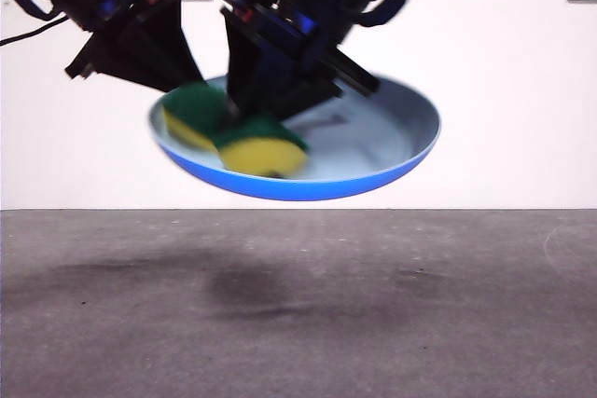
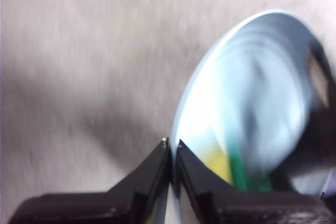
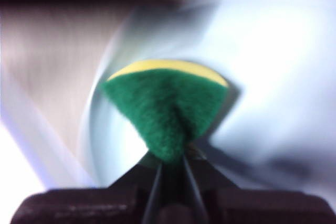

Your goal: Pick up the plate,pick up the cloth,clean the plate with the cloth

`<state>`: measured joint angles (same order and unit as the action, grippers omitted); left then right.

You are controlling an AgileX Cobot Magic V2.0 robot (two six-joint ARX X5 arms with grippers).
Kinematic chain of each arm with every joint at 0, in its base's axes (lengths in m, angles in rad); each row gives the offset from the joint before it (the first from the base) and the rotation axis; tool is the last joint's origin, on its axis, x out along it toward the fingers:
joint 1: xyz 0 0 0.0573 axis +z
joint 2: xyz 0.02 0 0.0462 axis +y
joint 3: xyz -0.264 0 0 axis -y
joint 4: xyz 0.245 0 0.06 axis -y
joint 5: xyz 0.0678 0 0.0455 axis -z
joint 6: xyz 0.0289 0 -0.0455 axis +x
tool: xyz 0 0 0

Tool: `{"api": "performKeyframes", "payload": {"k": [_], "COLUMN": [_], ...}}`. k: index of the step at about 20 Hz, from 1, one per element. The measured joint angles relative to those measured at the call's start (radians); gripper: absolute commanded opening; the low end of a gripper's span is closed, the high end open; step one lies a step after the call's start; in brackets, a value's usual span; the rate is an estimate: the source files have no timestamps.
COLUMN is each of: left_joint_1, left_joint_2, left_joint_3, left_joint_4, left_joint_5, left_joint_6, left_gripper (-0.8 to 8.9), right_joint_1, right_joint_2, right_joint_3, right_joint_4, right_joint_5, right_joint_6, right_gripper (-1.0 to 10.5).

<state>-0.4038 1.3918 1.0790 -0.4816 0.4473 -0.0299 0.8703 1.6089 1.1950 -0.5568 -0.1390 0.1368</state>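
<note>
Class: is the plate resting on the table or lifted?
Lifted: the plate hangs above the table, its rim pinched by the left gripper.

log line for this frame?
left pincer: shut on plate rim | right pincer: shut on cloth | plate airborne | cloth against plate

The left gripper [image 2: 172, 148] has its two black jaws pinched onto the rim of the plate [image 2: 247, 93], the thin edge caught between their tips. From that grip the plate spreads toward 1 o'clock, pale blue and blurred, its hollow face in view. Against that face, near the jaws, lies the cloth [image 2: 231, 169], a smear of yellow with green beside it. A dark shape crosses the plate's edge at 3 o'clock. The grey table [image 2: 84, 66] fills the space at 10 o'clock, well below the plate.
</note>
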Motion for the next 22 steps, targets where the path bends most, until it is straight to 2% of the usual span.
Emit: {"api": "performKeyframes", "payload": {"k": [1, 2, 3, 4, 6, 8, 10, 12, 14, 15, 19, 22], "left_joint_1": [0.000, 0.000, 0.000, 0.000, 0.002, 0.002, 0.002, 0.004, 0.004, 0.004, -0.003, 0.027], "left_joint_2": [0.000, 0.000, 0.000, 0.000, 0.000, 0.000, 0.000, 0.000, 0.000, 0.000, 0.009, 0.091], "left_joint_3": [0.000, 0.000, 0.000, 0.000, 0.000, 0.000, 0.000, 0.000, 0.000, 0.000, 0.002, 0.002], "left_joint_4": [0.008, 0.001, -0.001, -0.007, -0.039, -0.068, -0.084, -0.112, -0.119, -0.121, -0.104, -0.035], "left_joint_5": [0.001, 0.005, 0.006, 0.006, -0.002, -0.009, -0.020, -0.032, -0.061, -0.093, -0.318, -0.358], "left_joint_6": [-0.001, -0.001, -0.004, -0.009, -0.026, -0.035, -0.043, -0.042, -0.037, -0.027, 0.055, 0.073], "left_gripper": [-0.09, -0.09, -0.09, -0.09, -0.09, -0.09, -0.09, -0.09, -0.09, -0.09, -0.09, -0.09], "right_joint_1": [0.010, 0.014, 0.013, 0.012, 0.009, -0.010, -0.027, -0.029, -0.031, -0.030, -0.006, -0.009], "right_joint_2": [0.001, 0.003, 0.004, 0.004, 0.006, 0.008, 0.008, 0.008, 0.006, 0.001, -0.098, -0.238], "right_joint_3": [-0.001, -0.002, -0.002, -0.005, -0.010, -0.014, -0.016, -0.017, -0.017, -0.017, -0.021, -0.021], "right_joint_4": [-0.080, -0.156, -0.207, -0.248, -0.244, -0.161, -0.029, 0.124, 0.221, 0.237, 0.244, 0.246], "right_joint_5": [0.046, 0.139, 0.238, 0.378, 0.630, 0.806, 0.812, 0.715, 0.594, 0.567, 0.554, 0.558], "right_joint_6": [-0.009, -0.017, -0.018, -0.014, 0.008, 0.026, 0.030, 0.030, 0.029, 0.029, 0.029, 0.027], "right_gripper": [-0.2, -0.2, -0.2, -0.2, -0.2, -0.2, -0.2, -0.2, -0.2, -0.2, -0.2, -0.2]}}
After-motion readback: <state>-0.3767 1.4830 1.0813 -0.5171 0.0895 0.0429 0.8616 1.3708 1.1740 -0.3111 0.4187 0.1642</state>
